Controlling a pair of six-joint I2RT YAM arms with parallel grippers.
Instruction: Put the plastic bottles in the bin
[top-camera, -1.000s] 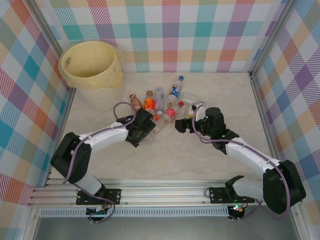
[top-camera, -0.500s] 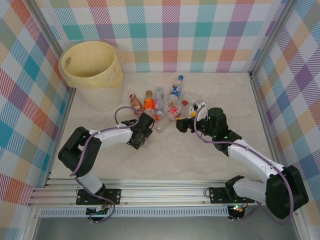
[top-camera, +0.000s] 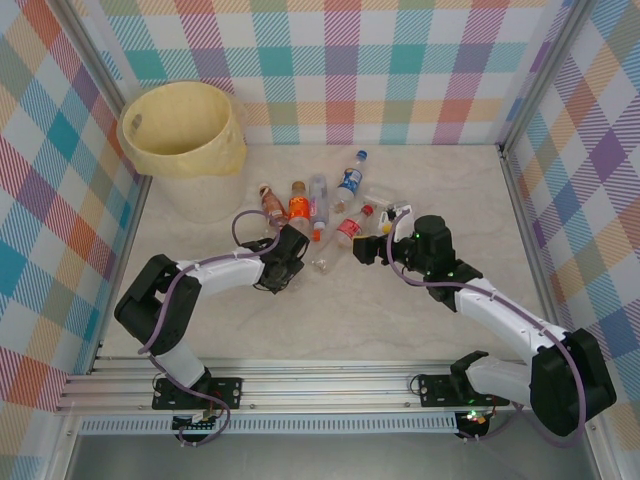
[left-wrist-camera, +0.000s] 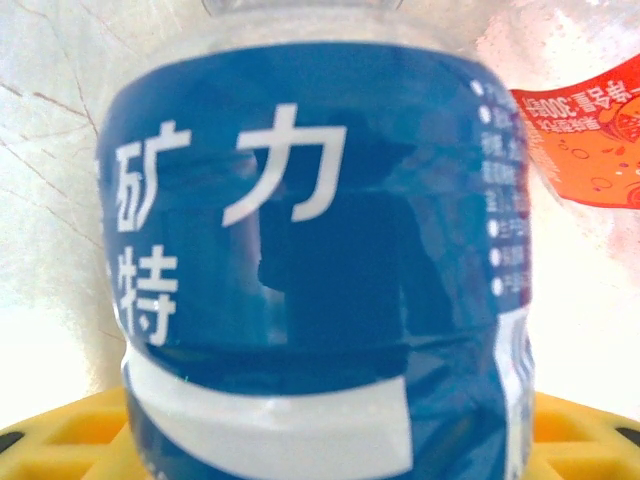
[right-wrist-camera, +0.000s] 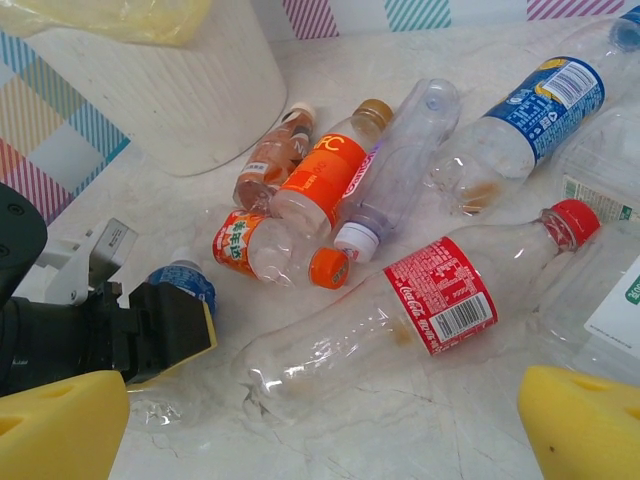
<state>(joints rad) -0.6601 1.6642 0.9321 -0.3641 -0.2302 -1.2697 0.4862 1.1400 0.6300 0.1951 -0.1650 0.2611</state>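
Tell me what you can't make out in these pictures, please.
- Blue-label bottle: left wrist view, so close that the frame edges cut off its cap and base.
- Left gripper: top view, its own body covers the jaws; whether it grips a bottle is unclear.
- Bin: right wrist view, top edge cuts off its rim and inside.
- White-label bottle: right wrist view, cut by the right edge.

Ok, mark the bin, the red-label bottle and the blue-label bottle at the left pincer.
bin (top-camera: 200, 198): top external view, white side wall.
red-label bottle (right-wrist-camera: 440, 297): right wrist view, red label.
blue-label bottle (left-wrist-camera: 320, 250): left wrist view, blue label.
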